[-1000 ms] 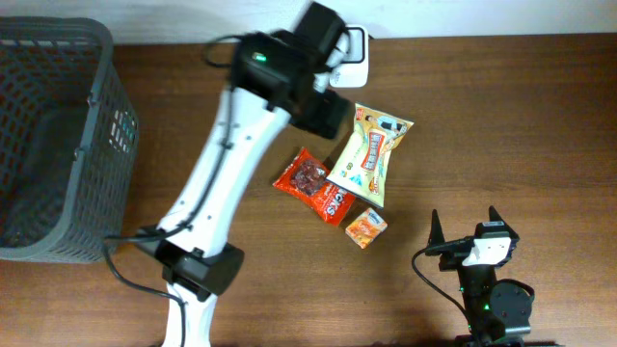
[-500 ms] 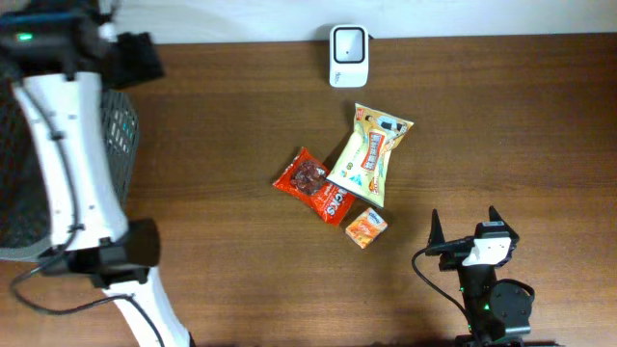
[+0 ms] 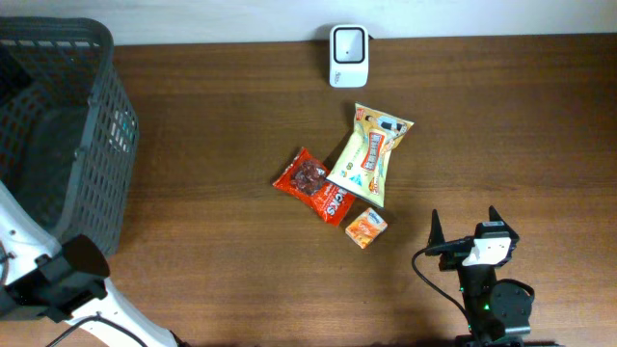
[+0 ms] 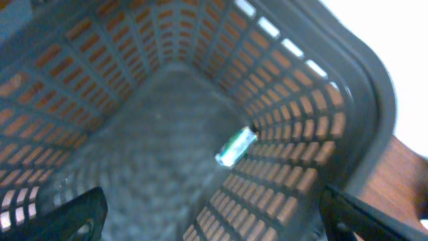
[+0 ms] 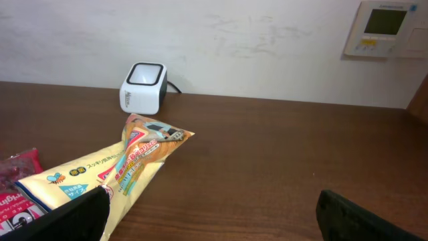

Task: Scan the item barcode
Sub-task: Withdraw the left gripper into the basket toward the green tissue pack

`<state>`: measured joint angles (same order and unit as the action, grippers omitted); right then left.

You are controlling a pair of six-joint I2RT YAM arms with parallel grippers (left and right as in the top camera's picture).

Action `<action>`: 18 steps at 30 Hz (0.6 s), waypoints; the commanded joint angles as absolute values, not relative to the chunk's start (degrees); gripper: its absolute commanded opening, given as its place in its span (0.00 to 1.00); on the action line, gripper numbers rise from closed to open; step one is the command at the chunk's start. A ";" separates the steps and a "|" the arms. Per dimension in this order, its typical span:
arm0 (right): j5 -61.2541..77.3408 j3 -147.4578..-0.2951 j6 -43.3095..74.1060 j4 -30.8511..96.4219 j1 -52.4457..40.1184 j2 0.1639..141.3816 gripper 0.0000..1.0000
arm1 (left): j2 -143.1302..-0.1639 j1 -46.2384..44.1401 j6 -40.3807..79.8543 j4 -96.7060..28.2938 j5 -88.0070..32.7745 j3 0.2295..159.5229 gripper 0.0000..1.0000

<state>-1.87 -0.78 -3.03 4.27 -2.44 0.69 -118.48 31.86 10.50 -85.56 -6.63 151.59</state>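
Observation:
The white barcode scanner (image 3: 348,55) stands at the table's far edge, and the right wrist view shows the scanner (image 5: 142,88) too. Three items lie mid-table: a yellow snack bag (image 3: 371,154), a red snack bag (image 3: 313,185) and a small orange packet (image 3: 366,227). My right gripper (image 3: 464,224) is held open near the front edge, right of the packet, nothing between its fingers. In its wrist view the right gripper (image 5: 214,221) faces bare table, the yellow bag (image 5: 107,174) off to the left. My left gripper (image 4: 217,221) is open over the dark basket (image 4: 301,114), where a small blurred greenish item (image 4: 234,147) lies.
The dark mesh basket (image 3: 96,58) fills the left end of the table. Part of my left arm (image 3: 43,280) shows at the bottom left corner, its gripper partly in view at the left edge, over the basket. A wall control panel (image 5: 382,27) hangs behind the table.
My left arm swung from the scanner leftward over the basket. The items on the table and the right arm have not moved.

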 commanded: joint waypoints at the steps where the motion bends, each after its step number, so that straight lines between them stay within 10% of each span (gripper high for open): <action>1: -2.15 -0.32 -2.55 4.51 -2.17 0.36 0.98 | -117.40 32.16 9.76 -78.91 -6.37 144.05 0.92; 18: -2.15 -0.32 -2.55 4.51 -2.17 0.36 0.98 | -117.43 32.05 9.28 -60.53 -6.02 115.22 0.84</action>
